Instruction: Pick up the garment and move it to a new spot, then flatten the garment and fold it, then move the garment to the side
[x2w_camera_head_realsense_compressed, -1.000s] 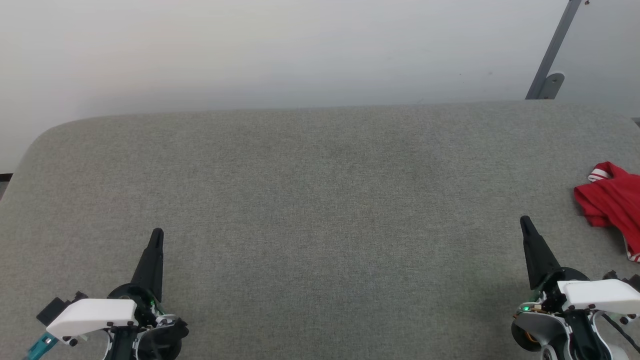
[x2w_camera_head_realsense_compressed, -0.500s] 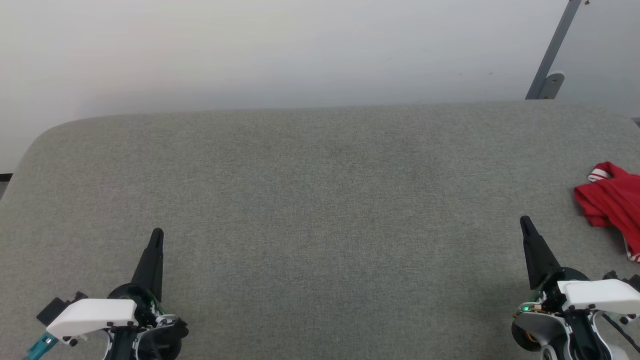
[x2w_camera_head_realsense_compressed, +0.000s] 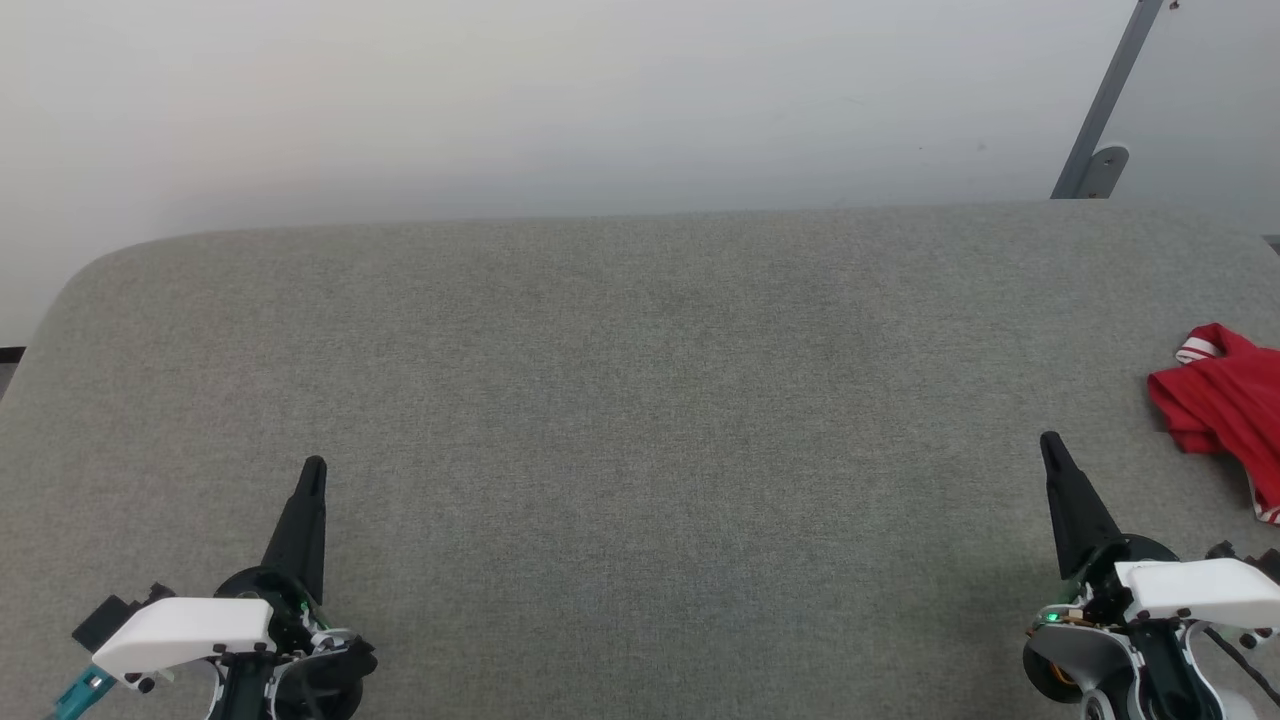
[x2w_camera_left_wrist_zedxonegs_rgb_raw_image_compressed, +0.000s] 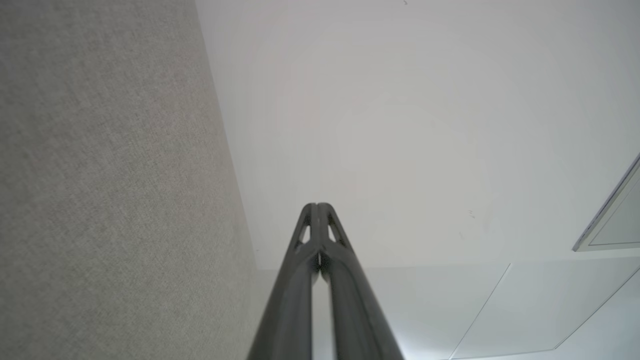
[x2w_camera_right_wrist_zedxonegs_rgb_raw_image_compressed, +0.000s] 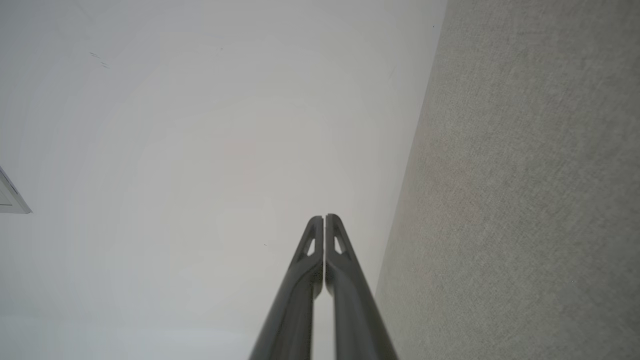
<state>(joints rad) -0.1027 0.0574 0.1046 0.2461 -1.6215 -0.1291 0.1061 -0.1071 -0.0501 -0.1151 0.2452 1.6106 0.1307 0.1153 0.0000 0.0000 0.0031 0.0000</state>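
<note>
**Both end effectors at rest over the bench, head and wrist views.** We see the left end effector (x2w_camera_head_realsense_compressed: 314, 466) at the lower left of the head view. Its two long dark fingers are pressed together into one tapering point, with nothing between them. In the left wrist view the fingertips (x2w_camera_left_wrist_zedxonegs_rgb_raw_image_compressed: 310, 210) meet along a thin seam. The right end effector (x2w_camera_head_realsense_compressed: 1048, 440) stands at the lower right, likewise closed and empty, and its fingertips (x2w_camera_right_wrist_zedxonegs_rgb_raw_image_compressed: 334, 223) touch in the right wrist view. Both point away from the robot, toward the far edge of the bench. Behind each set of fingers we see a white moulded wrist housing (x2w_camera_head_realsense_compressed: 185, 630) over dark joint hardware.

Beneath both lies the grey woven-fabric bench (x2w_camera_head_realsense_compressed: 640, 400), which has a rounded far left corner. The garment, a bright red soft jersey shirt (x2w_camera_head_realsense_compressed: 1225, 400), lies crumpled on the bench at the right edge of the head view and is partly cut off by the frame. It sits to the right of the right end effector and slightly beyond it, near but not touching. We note a white striped sleeve end (x2w_camera_head_realsense_compressed: 1198, 350) at its upper left and thin white stripe trim at its lower edge.

Beyond the bench rises a plain pale wall (x2w_camera_head_realsense_compressed: 600, 100). A slanted grey metal strut (x2w_camera_head_realsense_compressed: 1110, 90) crosses the wall at the upper right.
</note>
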